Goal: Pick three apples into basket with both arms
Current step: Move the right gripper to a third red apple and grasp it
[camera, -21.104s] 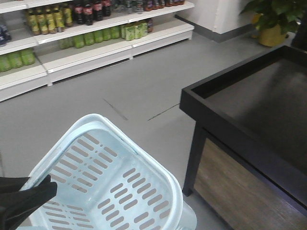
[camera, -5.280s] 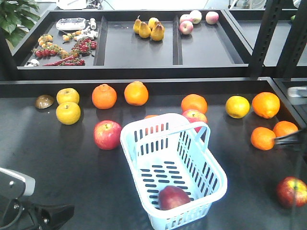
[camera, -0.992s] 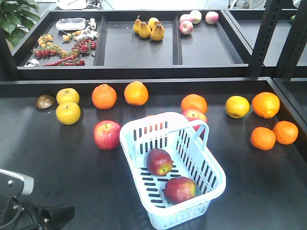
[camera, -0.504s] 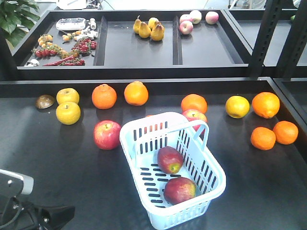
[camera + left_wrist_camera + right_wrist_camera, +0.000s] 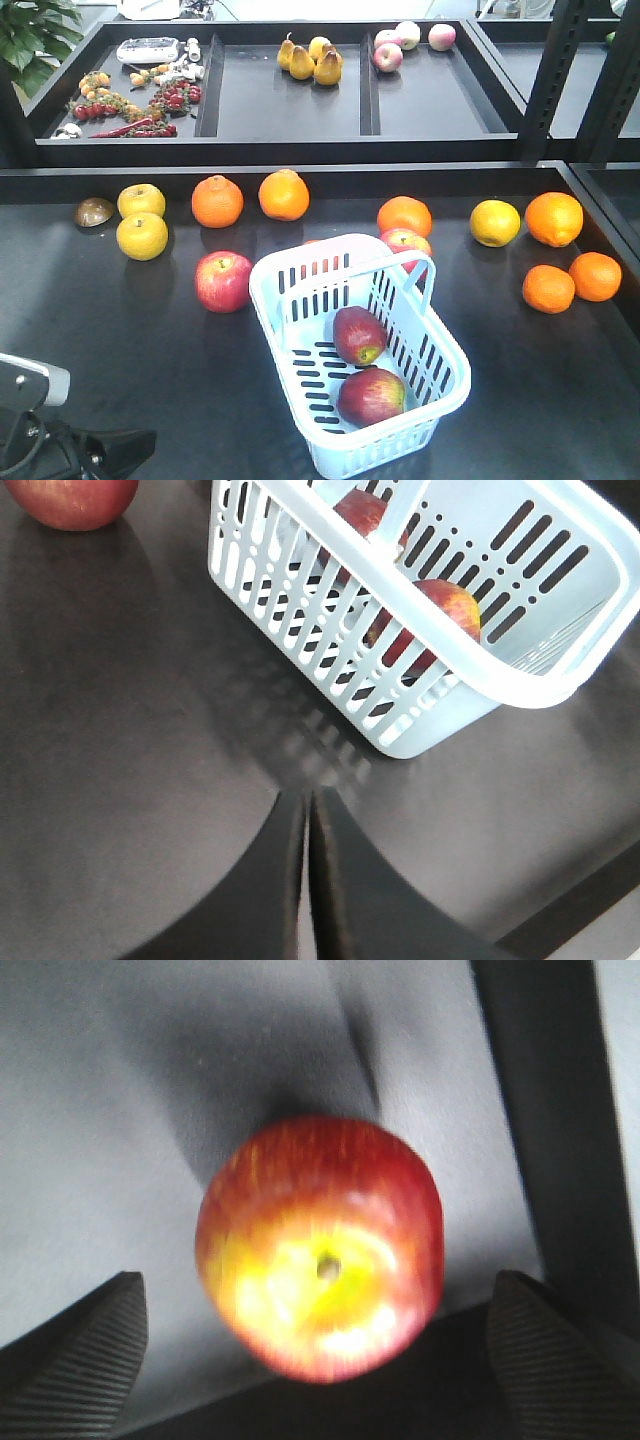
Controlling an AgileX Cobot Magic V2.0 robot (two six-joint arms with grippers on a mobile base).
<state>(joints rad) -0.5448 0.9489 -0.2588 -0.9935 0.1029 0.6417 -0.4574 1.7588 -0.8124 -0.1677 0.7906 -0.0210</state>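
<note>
A: Two apples lie in your basket on the tabletop; a third sits left of it.

B: And your left wrist view?

A: Left fingers are pressed together, empty, near the basket.

B: Right wrist?

A: Right fingers are spread wide around another apple, not touching it.

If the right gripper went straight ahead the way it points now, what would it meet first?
Most likely the red-and-yellow apple, which sits centred between the open right gripper fingers; depth is unclear, and beyond it lies only the dark table.
</note>
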